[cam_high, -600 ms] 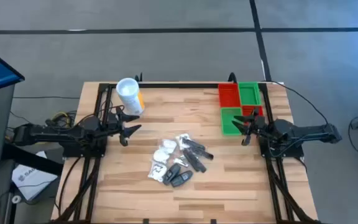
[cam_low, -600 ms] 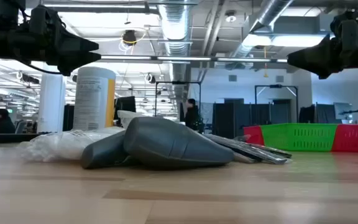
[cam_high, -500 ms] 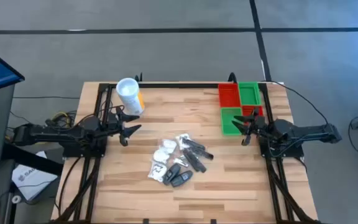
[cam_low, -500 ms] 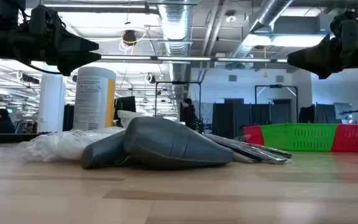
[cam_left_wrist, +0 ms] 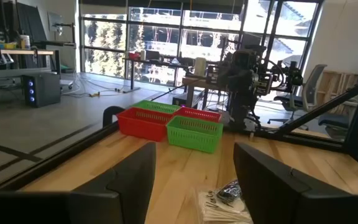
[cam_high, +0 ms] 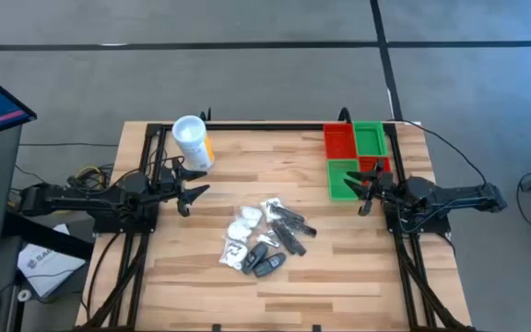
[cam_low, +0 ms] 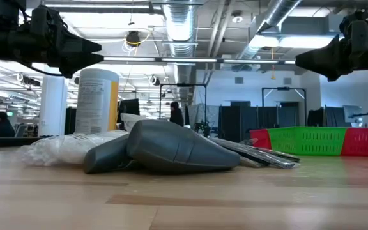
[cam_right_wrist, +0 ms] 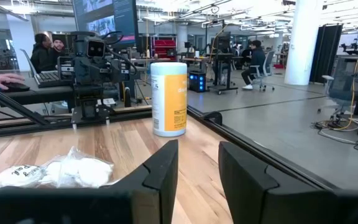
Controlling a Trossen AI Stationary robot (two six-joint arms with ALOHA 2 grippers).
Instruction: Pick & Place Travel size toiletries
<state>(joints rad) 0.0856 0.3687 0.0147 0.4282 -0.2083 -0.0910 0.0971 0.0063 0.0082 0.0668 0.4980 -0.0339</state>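
Observation:
The travel size toiletries [cam_high: 265,238] lie in a loose pile at the table's middle: white clear-wrapped packets [cam_high: 243,224] on the left of the pile, dark little tubes [cam_high: 284,231] on its right and near side. In the low view a dark tube [cam_low: 171,148] lies in front of the packets [cam_low: 62,148]. My left gripper [cam_high: 192,197] hovers open above the table's left side, pointing toward the pile. My right gripper [cam_high: 365,195] hovers open at the right side, just near of the bins. The left wrist view shows my left gripper [cam_left_wrist: 194,180]; the right wrist view shows my right gripper [cam_right_wrist: 197,168].
A white canister with a yellow label [cam_high: 193,143] stands at the far left of the table. Red and green bins [cam_high: 356,157] sit at the far right corner. Bare wood lies between each gripper and the pile. People show in the room beyond the table.

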